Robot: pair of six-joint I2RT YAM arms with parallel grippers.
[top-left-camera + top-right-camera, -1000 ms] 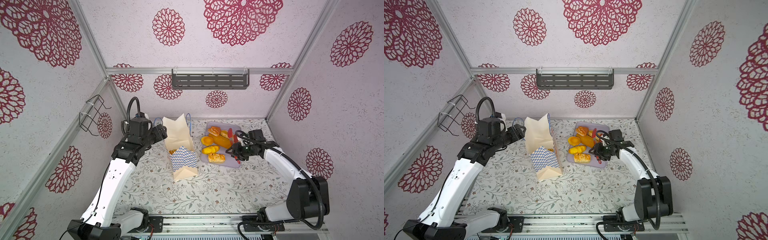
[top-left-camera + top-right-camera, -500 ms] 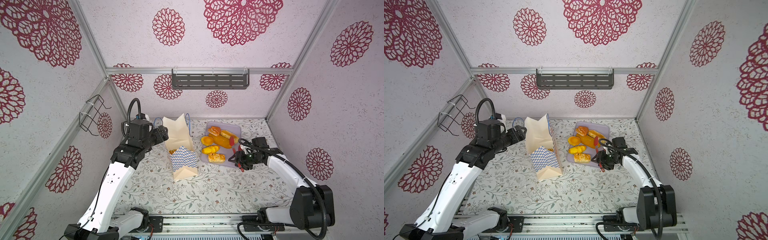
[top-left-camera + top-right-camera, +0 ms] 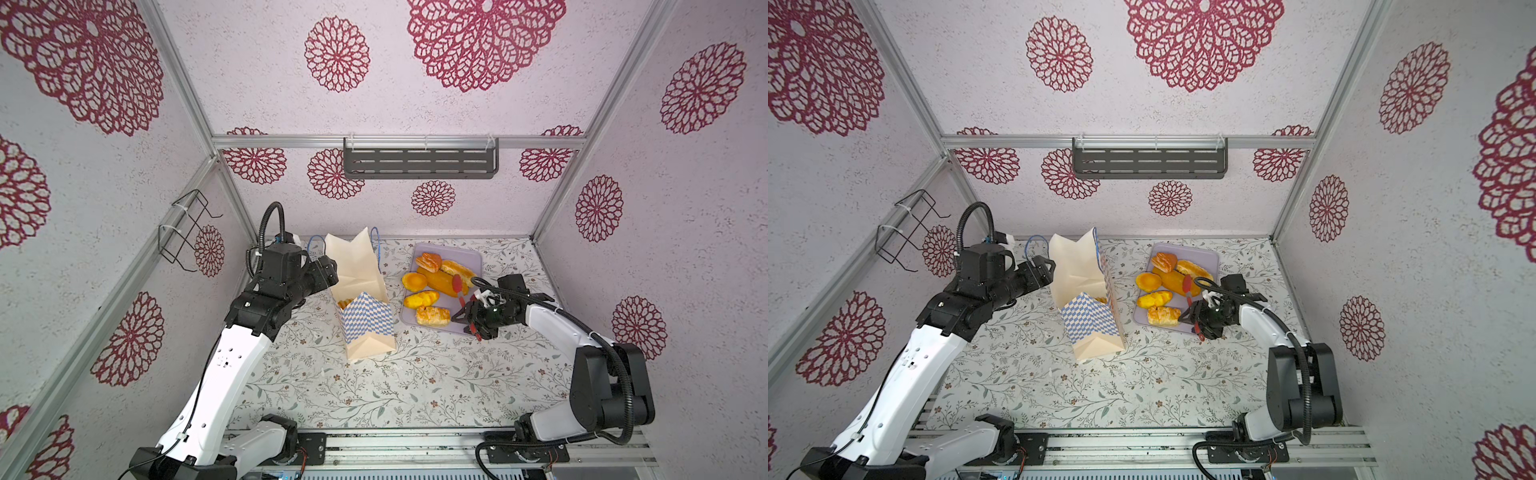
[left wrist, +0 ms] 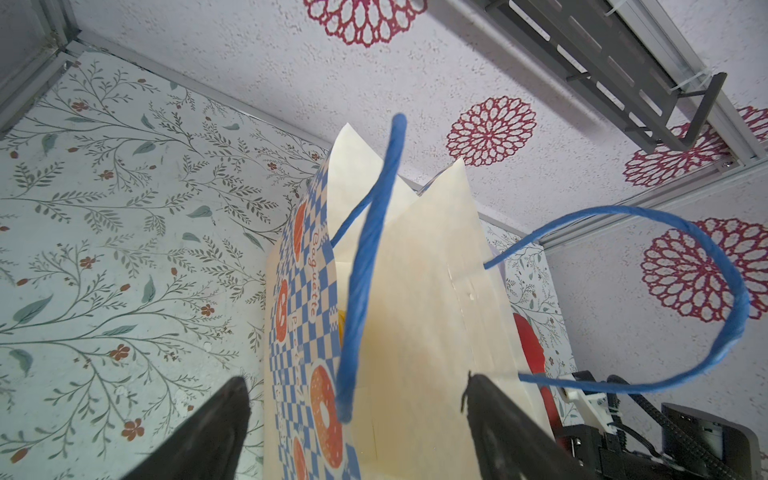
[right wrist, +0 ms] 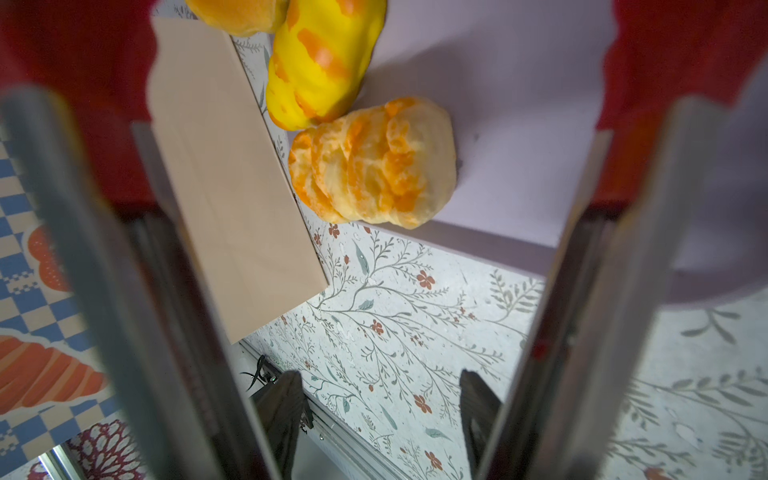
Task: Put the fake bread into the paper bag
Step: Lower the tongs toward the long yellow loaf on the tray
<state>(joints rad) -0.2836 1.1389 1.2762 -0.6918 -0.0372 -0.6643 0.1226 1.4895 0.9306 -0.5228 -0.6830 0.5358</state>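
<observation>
The walls [image 3: 257, 83] have a pale lilac, rough-textured covering with dark red flower medallions [image 3: 486, 37] of different sizes. Silver aluminium profiles [image 3: 399, 142] run along the corners and across the back wall. A dark grey slotted shelf [image 3: 419, 163] hangs from the horizontal profile with white ties. On the left wall a black wire rack [image 3: 183, 232] is fixed. The desk [image 3: 374, 395] carries a light cover printed with thin green branches and small brown-red flowers. The light is even and soft.
</observation>
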